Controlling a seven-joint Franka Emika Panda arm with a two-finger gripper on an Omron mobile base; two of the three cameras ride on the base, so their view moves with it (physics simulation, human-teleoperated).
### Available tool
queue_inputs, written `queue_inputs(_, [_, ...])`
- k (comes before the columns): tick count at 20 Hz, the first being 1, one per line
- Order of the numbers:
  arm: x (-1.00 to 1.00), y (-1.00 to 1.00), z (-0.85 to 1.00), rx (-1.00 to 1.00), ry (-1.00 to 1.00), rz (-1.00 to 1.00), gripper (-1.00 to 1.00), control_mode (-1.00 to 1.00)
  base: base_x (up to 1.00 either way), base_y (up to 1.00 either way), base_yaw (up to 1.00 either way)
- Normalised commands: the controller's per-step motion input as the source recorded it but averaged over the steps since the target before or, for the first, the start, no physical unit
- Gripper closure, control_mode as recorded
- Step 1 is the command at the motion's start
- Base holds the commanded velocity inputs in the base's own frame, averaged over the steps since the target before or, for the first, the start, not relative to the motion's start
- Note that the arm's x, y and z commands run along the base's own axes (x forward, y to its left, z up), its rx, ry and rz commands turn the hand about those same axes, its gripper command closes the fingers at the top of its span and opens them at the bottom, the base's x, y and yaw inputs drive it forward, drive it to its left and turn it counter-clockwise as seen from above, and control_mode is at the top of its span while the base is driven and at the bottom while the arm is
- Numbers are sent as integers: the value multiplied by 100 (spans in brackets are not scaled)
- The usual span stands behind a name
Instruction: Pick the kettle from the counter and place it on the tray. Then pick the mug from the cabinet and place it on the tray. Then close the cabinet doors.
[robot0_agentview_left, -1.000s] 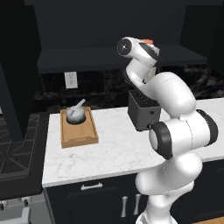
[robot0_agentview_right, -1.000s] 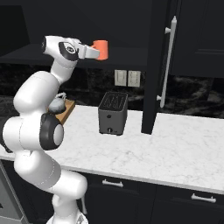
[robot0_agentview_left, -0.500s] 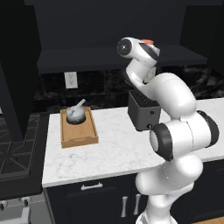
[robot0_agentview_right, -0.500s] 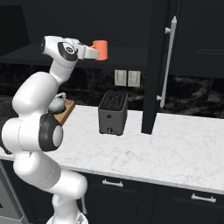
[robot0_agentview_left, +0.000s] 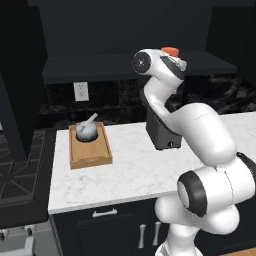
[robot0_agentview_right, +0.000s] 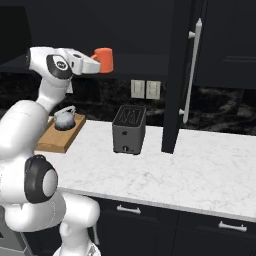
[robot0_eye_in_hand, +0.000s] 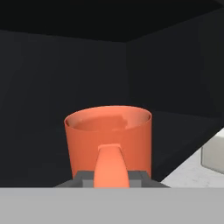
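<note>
Still clamped on the mug (robot0_agentview_right: 103, 60), the gripper (robot0_agentview_right: 94, 64) draws back out of the cabinet.

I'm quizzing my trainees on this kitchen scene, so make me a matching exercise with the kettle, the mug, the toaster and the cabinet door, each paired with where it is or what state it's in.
Things:
1. kettle
2. mug
3. toaster
4. cabinet door

Places or states:
A. standing open, silver bar handle showing
B. gripped by its handle in the gripper, up at the cabinet
C. sitting in the wooden tray
D. standing on the marble counter, right of the tray

Pairs: 1-C, 2-B, 3-D, 4-A
</note>
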Motion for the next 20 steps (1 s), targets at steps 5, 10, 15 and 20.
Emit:
queue_inputs(5, [-85,34,23,0,-1,9,100,-100,0,0,0])
queue_inputs(10, [-81,39,7,0,3,27,100,-100,0,0,0])
queue_inputs(15, [-74,22,0,0,7,36,100,-100,0,0,0])
queue_inputs(20, [-63,11,0,-2,8,41,100,-100,0,0,0])
